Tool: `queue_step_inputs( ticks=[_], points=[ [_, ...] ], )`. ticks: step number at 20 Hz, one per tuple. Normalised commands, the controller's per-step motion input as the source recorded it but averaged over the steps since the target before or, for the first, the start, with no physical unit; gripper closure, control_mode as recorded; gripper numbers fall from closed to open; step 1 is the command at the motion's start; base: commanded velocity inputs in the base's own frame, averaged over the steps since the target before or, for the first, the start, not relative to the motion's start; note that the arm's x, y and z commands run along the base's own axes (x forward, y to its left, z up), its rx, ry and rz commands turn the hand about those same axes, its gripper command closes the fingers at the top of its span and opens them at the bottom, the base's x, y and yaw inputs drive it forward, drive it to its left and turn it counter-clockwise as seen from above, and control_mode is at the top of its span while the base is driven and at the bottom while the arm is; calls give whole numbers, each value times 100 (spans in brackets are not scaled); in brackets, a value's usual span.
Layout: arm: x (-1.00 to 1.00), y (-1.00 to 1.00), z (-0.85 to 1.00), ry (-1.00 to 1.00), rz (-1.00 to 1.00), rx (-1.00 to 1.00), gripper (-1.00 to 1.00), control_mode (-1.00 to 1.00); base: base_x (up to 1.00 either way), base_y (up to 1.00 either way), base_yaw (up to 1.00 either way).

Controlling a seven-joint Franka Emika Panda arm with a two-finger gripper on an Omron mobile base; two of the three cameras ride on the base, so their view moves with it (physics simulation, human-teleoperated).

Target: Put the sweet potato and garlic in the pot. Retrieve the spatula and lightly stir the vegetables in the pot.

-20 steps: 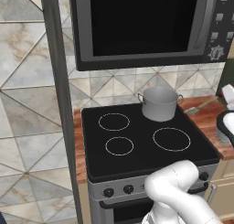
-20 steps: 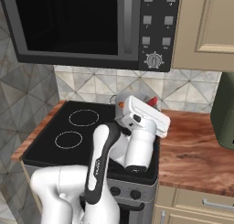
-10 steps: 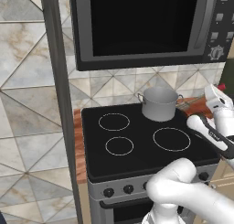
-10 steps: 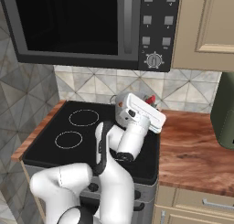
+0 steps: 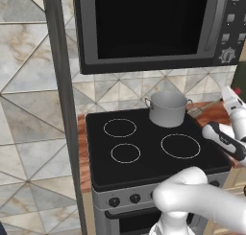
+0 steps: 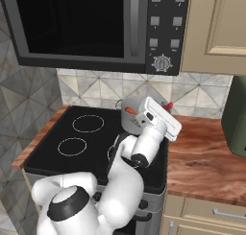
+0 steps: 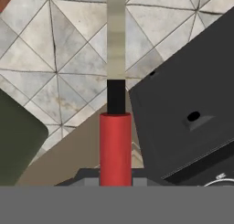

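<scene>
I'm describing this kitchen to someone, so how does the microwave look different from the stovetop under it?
The microwave hangs above on the wall with an upright dark door; the stovetop lies flat at counter height. The microwave has a side panel of square buttons and one dial; the stovetop bears white burner rings, with knobs along the range's front below it. The pot stands on the stovetop, not the microwave. Both are mostly black.

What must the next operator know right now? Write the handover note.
Gripper: shut on the spatula by its red handle, near the stove's right edge.
Pot: on the back right burner.
Sweet potato: orange lump showing inside the pot.
Garlic: cannot tell.
Done: spatula retrieved, sweet potato in.
Left: confirm the garlic, then stir lightly.
</scene>
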Motion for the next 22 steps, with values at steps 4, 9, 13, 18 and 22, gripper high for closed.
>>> queue_step_inputs(
  ticks=[4,9,13,18,22],
  points=[
    [6,18,0,3,-5,17,100,-100,0,0,0],
    [6,16,2,1,-4,16,100,-100,0,0,0],
    [5,14,6,0,-4,14,100,-100,0,0,0],
    [16,9,0,0,-5,9,100,-100,0,0,0],
    [30,10,0,0,-7,10,100,-100,0,0,0]
  ],
)
